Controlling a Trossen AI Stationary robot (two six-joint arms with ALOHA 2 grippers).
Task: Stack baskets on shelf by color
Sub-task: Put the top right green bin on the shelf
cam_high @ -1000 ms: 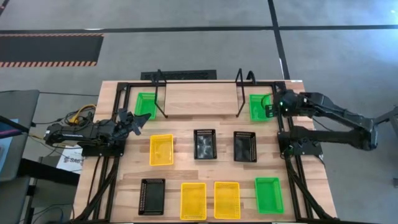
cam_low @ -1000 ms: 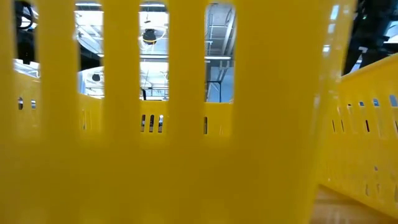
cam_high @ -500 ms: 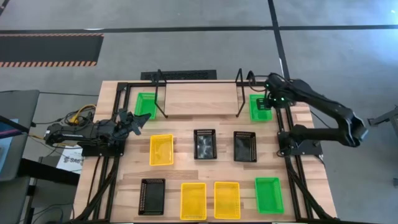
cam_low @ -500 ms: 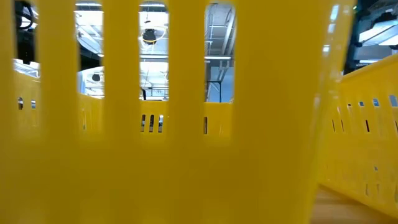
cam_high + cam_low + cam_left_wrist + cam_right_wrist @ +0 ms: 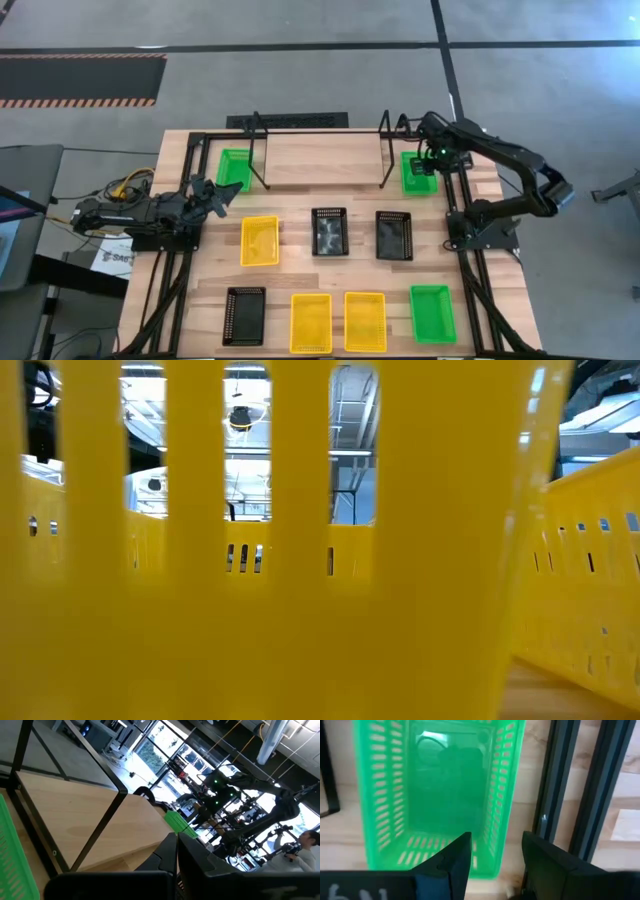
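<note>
Because its slotted walls are thin plastic, the green basket is looking light, fairly stiff and a bit slick, best pinched over one rim wall. It is lying bright and empty just outside the shelf's right looped end. The right gripper is hovering open above it; the left gripper is waiting shut.
</note>
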